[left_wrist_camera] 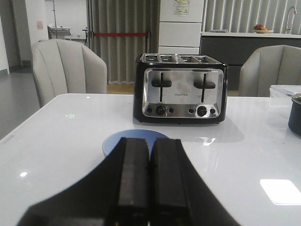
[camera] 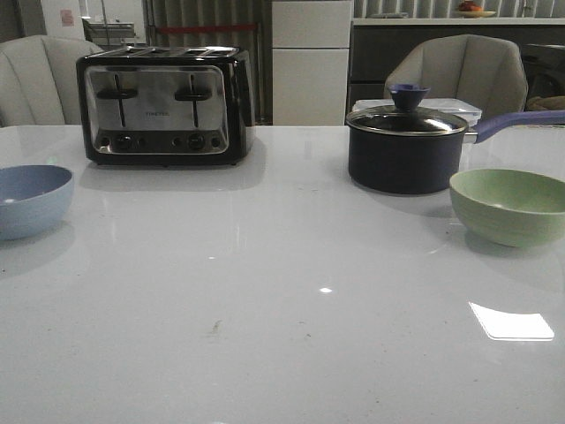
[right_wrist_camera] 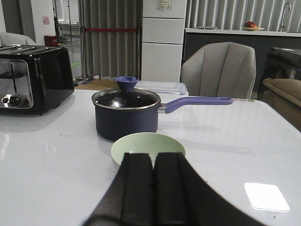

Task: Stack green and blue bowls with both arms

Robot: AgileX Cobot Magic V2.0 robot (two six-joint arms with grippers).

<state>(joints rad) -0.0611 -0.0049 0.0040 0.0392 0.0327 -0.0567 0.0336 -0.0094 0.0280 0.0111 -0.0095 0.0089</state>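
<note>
The dusty blue bowl (camera: 29,200) stands upright at the table's left edge. It also shows in the left wrist view (left_wrist_camera: 113,141), partly hidden behind my left gripper (left_wrist_camera: 149,143), which is shut and empty, just short of the bowl. The pale green bowl (camera: 510,205) stands upright at the right side of the table. It shows in the right wrist view (right_wrist_camera: 146,145), just beyond my right gripper (right_wrist_camera: 154,157), which is shut and empty. Neither arm shows in the front view.
A black and chrome toaster (camera: 164,104) stands at the back left. A dark lidded saucepan (camera: 406,147) with a purple handle (camera: 516,122) stands behind the green bowl. Grey chairs stand beyond the white table (camera: 282,309).
</note>
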